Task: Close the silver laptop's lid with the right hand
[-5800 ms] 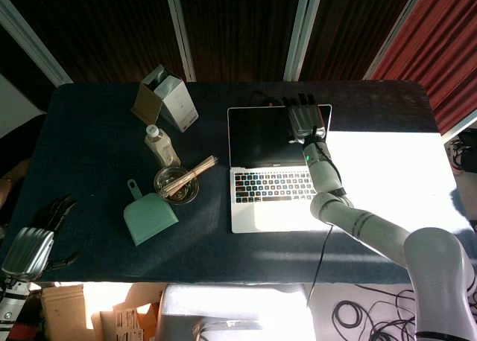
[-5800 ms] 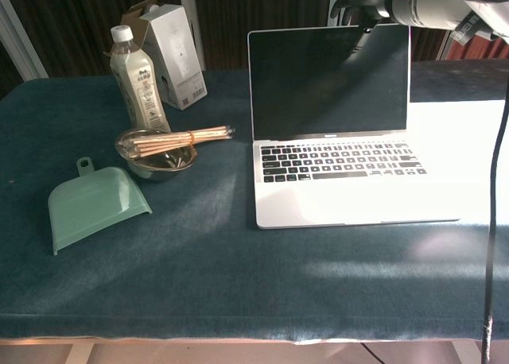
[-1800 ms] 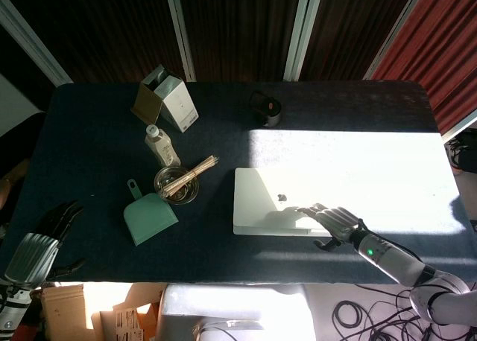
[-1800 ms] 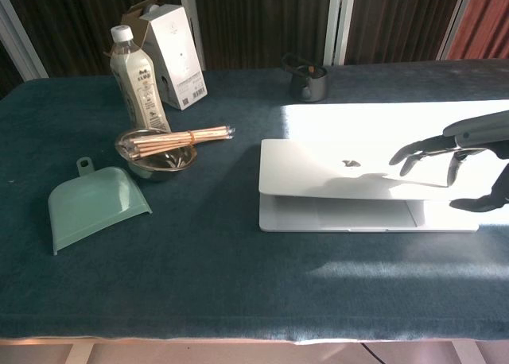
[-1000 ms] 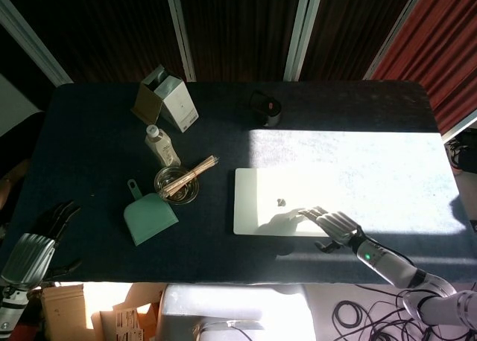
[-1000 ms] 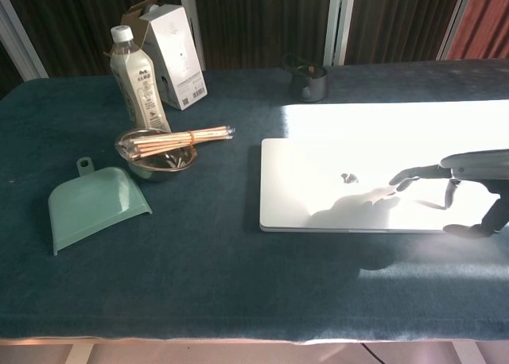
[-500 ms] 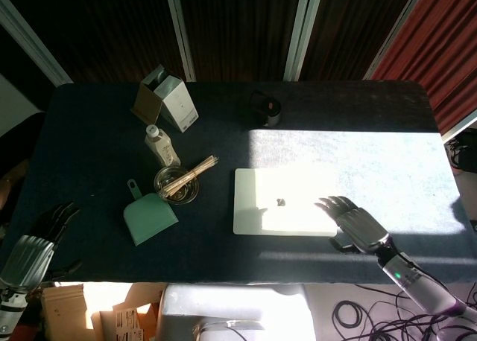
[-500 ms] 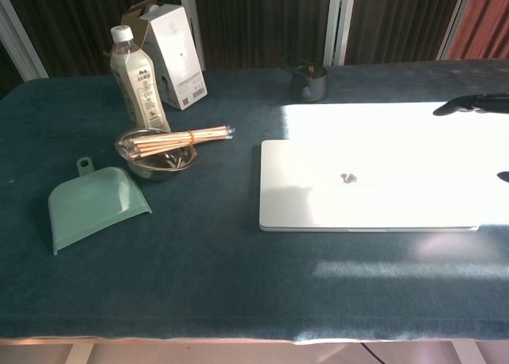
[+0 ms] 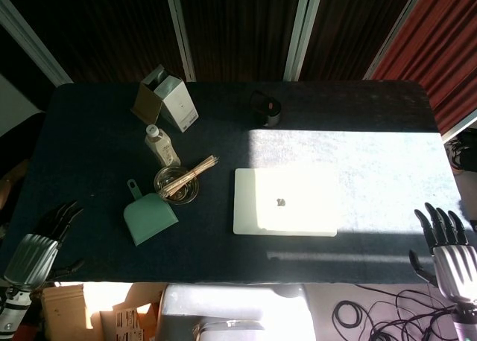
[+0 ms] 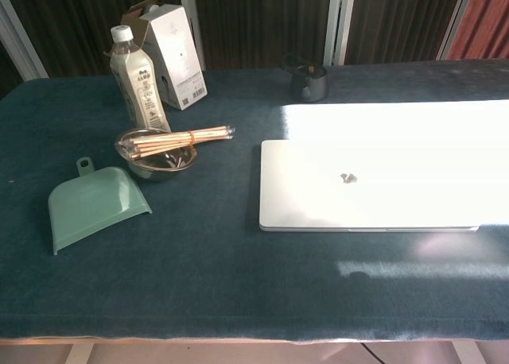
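Observation:
The silver laptop [image 9: 285, 201] lies flat on the dark table with its lid down, in bright sunlight; the chest view shows the silver laptop [image 10: 374, 185] the same way, at centre right. My right hand [image 9: 447, 253] hangs off the table's near right corner, fingers spread, holding nothing and well clear of the laptop. My left hand [image 9: 41, 244] sits at the near left corner, fingers apart and empty. Neither hand appears in the chest view.
A green dustpan [image 9: 149, 217], a metal bowl of wooden sticks [image 9: 179, 182], a plastic bottle [image 9: 160, 145] and an open white carton [image 9: 165, 97] stand left of the laptop. A small dark cup [image 9: 269, 113] sits behind it.
The laptop lid went from upright to fully down. My right hand then lifted off it and drew back to the near right, past the table edge. The left hand stayed put.

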{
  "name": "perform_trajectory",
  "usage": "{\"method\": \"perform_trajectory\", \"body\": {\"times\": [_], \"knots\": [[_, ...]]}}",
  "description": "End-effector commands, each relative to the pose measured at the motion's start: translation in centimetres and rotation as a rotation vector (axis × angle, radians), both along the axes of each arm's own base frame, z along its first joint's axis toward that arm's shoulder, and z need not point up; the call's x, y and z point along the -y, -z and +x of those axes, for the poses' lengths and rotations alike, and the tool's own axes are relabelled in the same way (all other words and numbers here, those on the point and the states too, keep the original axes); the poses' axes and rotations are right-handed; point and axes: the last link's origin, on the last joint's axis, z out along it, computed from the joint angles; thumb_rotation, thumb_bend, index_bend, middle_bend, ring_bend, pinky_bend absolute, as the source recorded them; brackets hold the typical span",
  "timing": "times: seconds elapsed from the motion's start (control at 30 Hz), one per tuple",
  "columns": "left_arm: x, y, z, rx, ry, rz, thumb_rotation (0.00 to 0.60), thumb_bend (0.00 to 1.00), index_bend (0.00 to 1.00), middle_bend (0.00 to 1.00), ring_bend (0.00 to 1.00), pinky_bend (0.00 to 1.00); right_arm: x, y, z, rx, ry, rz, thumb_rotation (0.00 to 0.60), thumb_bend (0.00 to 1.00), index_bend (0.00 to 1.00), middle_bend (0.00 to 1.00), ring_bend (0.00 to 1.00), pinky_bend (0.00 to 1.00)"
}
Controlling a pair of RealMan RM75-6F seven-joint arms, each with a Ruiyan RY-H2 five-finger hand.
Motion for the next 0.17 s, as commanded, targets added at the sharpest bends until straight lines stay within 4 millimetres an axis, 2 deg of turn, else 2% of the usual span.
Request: {"method": "perform_trajectory", "body": {"times": [0.03,0.17], "knots": [[-0.02,0.20,0.06,-0.010,-0.005,-0.002,0.600,0.01,0.00,0.00,0.00,0.13,0.25,0.22,-0.38,-0.002,0.024,0.000,0.600,0.36,0.00,0.00,0.00,0.00],[-0.03,0.13,-0.03,-0.013,-0.018,0.003,0.600,0.01,0.00,0.00,0.00,0.13,0.40,0.43,-0.39,-0.005,0.029,0.013,0.600,0.36,0.00,0.00,0.00,0.00]]}}
